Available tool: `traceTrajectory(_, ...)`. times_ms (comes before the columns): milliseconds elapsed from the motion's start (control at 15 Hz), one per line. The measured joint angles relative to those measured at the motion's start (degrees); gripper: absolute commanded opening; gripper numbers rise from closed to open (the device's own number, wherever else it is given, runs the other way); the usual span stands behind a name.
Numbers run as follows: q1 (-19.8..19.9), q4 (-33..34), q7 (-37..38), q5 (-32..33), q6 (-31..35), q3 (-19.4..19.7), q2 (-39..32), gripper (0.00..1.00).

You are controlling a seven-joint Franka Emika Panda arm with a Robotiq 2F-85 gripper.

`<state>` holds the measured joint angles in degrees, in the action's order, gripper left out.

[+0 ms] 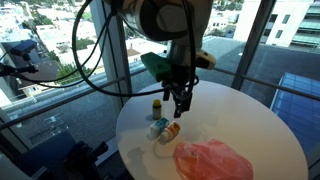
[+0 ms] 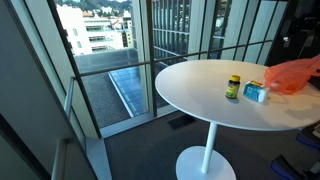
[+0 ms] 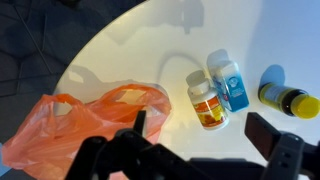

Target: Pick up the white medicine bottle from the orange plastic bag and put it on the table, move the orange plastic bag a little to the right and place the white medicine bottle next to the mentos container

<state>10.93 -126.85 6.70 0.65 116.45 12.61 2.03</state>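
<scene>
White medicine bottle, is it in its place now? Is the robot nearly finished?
Done, it looks: the white medicine bottle lies out on the table, right beside the mentos container, and the orange plastic bag lies apart from them. In hand: nothing, the gripper hangs open and empty above. Left: probably only backing off. Whether the bag went to the right, these pictures cannot tell.
</scene>
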Motion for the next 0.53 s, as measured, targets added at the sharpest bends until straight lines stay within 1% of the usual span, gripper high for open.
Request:
traceTrajectory(333,0.04,-0.65,-0.26,1.70,-4.21,-0.15,7.54,1.00)
traceTrajectory(533,0.11,-0.70,-1.15,1.75,-6.22,-0.06,9.10,1.00)
